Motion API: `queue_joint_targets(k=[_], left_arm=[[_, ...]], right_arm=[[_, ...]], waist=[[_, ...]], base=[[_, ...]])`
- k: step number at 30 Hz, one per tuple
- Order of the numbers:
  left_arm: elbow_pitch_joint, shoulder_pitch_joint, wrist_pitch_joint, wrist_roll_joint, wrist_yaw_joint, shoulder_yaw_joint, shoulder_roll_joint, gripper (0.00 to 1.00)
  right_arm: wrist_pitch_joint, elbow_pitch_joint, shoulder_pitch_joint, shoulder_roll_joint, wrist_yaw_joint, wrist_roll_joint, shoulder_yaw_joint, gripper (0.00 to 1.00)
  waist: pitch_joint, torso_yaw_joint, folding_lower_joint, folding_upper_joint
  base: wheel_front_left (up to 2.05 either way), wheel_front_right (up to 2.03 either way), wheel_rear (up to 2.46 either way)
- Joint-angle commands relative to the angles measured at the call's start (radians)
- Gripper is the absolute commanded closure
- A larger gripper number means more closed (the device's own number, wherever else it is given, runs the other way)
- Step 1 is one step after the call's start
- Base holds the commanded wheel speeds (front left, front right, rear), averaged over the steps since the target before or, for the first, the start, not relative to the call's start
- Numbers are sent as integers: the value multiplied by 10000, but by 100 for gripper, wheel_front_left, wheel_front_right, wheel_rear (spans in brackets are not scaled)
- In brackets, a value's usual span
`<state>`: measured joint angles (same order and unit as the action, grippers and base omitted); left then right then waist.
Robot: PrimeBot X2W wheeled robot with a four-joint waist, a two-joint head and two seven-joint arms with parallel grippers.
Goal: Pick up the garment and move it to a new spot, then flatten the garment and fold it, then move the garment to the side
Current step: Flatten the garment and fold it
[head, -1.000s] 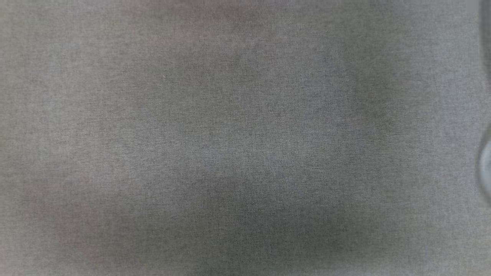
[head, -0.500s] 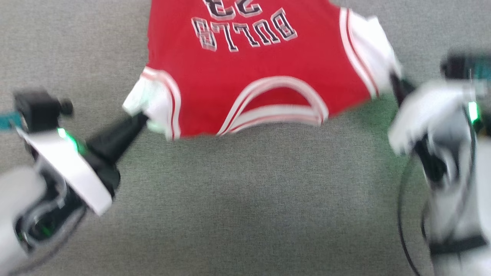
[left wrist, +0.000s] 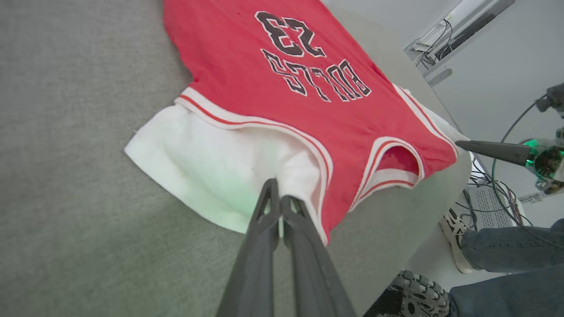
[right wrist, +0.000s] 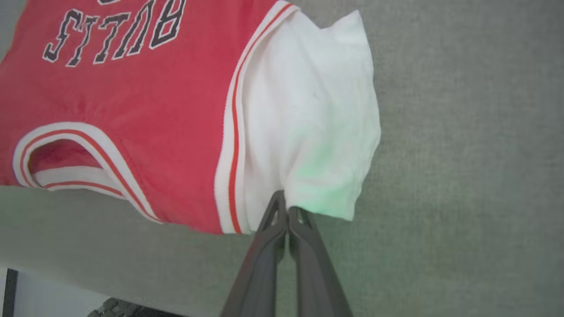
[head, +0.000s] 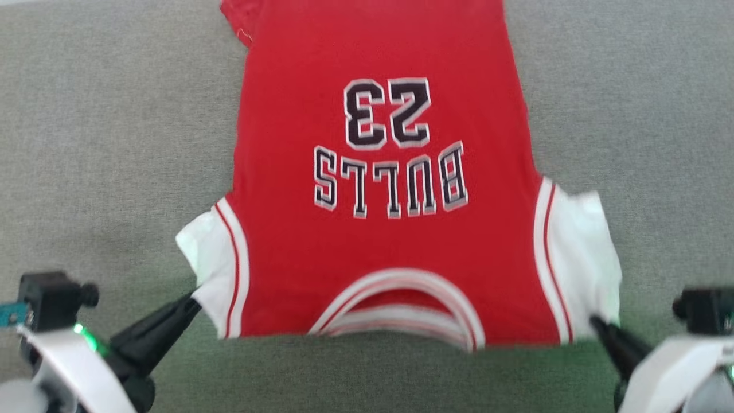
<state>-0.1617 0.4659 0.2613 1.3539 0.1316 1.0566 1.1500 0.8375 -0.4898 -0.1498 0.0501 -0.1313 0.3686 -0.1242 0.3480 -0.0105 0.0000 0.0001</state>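
Observation:
The garment (head: 378, 241), a small red jersey with white sleeves, lies face up on the grey cloth table (head: 103, 143), its collar toward me and "BULLS 23" reading upside down. My left gripper (head: 195, 299) is shut on the hem of the garment's left white sleeve (left wrist: 207, 171); in the left wrist view the left gripper (left wrist: 277, 193) pinches that cloth. My right gripper (head: 595, 321) is shut on the right white sleeve (right wrist: 321, 127), and the right gripper (right wrist: 285, 200) shows its closed tips on the sleeve edge. The collar end looks slightly raised.
The grey table's near edge (left wrist: 440, 207) curves past the collar. Beyond it a person's shoe (left wrist: 454, 229) and jeans leg (left wrist: 506, 251) stand on the pale floor, with cables (left wrist: 489, 198) and one of my wheels (left wrist: 418, 295).
The head camera's view has gone from bare grey cloth to most of the garment, which my arms have brought down into it. Both grippers stay shut on the sleeves; the garment now looks more stretched out between them.

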Motion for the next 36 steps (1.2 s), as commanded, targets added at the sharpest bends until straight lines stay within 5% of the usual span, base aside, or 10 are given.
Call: queue_joint_targets(k=[1, 10, 22, 24, 25, 36], left_arm=[[-33, -210, 49, -66, -26, -122, 38, 100], [-648, -3246, 50, -503, -26, -2043, -23, 100], [349, -2597, 48, -924, -26, -972, -1089, 100], [433, -2492, 46, -861, -26, -939, -1153, 100], [465, -2468, 48, -853, -26, -938, -1177, 100], [349, -2142, 37, -1539, -26, -963, -1356, 100]], right_arm=[[69, -122, -194, 9, 12, 52, 38, 100], [64, -1222, -2333, 9, 11, 626, -146, 100], [133, 942, -1001, 6, 9, 85, 613, 100], [-11, 955, -917, 14, 11, -135, 668, 13], [10, 875, -922, 8, 9, -260, 744, 0], [1672, -2489, -648, 67, 9, -643, -564, 0]], waist=[[-1, 13, 0, -1], [142, 182, 0, -1], [248, 249, 0, -1], [240, 250, 0, -1], [227, 249, 0, -1], [600, 727, 0, -1]], base=[[0, 0, 0], [0, 0, 0], [0, 0, 0], [0, 0, 0], [0, 0, 0], [0, 0, 0]])
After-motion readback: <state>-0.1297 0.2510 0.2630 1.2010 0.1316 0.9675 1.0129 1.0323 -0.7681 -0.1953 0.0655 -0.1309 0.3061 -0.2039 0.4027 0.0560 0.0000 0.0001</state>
